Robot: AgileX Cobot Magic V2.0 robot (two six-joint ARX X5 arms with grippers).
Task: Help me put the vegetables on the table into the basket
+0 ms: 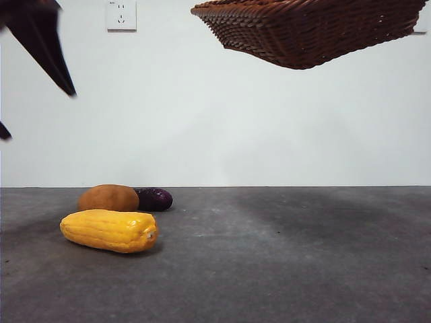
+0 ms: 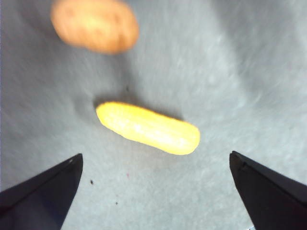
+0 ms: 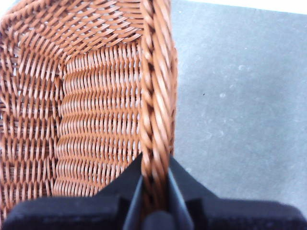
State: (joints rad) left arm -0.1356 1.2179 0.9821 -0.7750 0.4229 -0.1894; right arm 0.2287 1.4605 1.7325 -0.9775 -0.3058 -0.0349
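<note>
Your right end effector (image 3: 154, 191) is clamped on the braided rim of the basket (image 1: 310, 30), which hangs tilted high above the surface (image 1: 283, 256); what you can see of its inside holds nothing. The corn cob (image 1: 109, 230), potato (image 1: 108, 198) and eggplant (image 1: 155, 198) lie on the dark grey surface, the potato and eggplant side by side behind the cob. Your left end effector (image 2: 153, 191) hovers over the cob, jaws wide apart. A white wall with a socket (image 1: 121, 15) stands behind. The eggplant's stem is hidden.
</note>
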